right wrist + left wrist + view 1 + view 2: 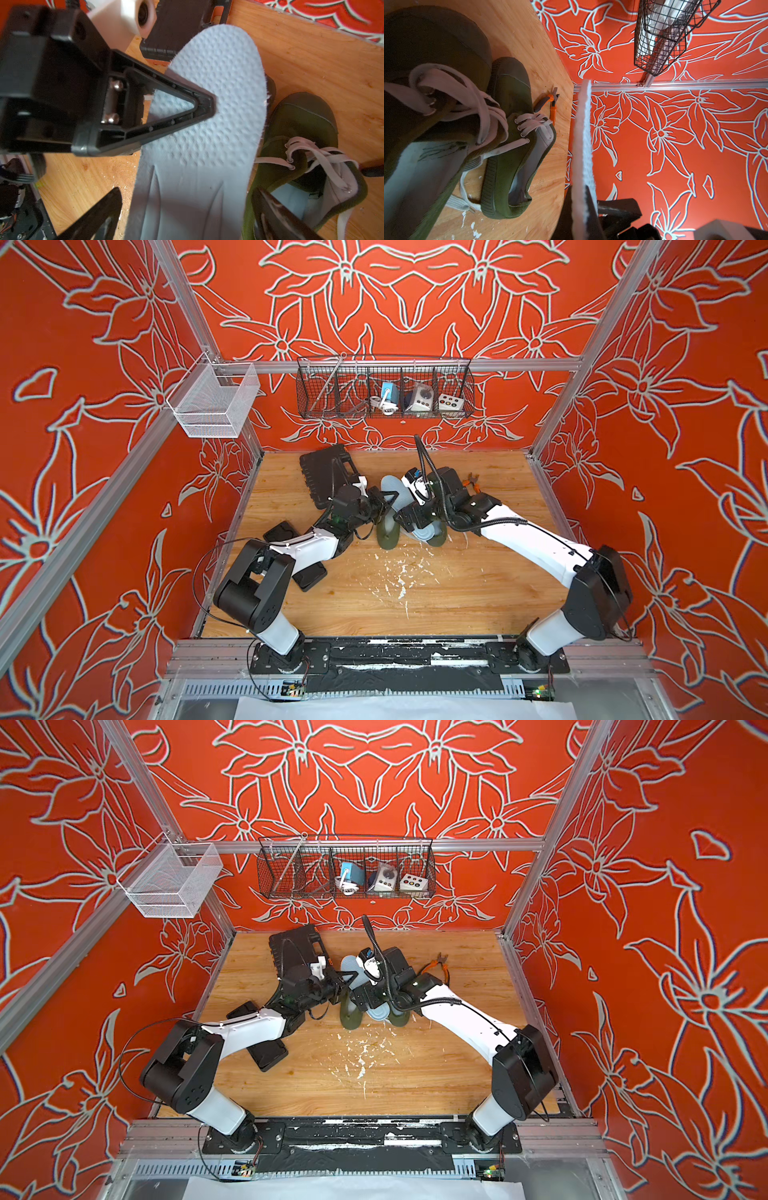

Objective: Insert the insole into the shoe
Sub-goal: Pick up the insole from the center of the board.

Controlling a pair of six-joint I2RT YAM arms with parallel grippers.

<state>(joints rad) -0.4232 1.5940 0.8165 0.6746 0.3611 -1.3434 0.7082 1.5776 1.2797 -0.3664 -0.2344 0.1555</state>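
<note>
Arms are stretched inward from the table's near edge, elbows bent outward, wrists meeting past its middle. Green shoes [386, 536] are set side by side there. Above them the grey insole [207, 145] is pinched on edge by the closed left gripper [208, 104]. The right gripper [187, 190] is spread wide around its heel end. Orange pliers [473, 483] are seen nearer the far edge.

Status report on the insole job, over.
Left pincer shut on pale grey dimpled foam insole. Right pincer open, straddling its heel half. Insole above olive green canvas shoes, not seated. Pale laces cross the openings.
</note>
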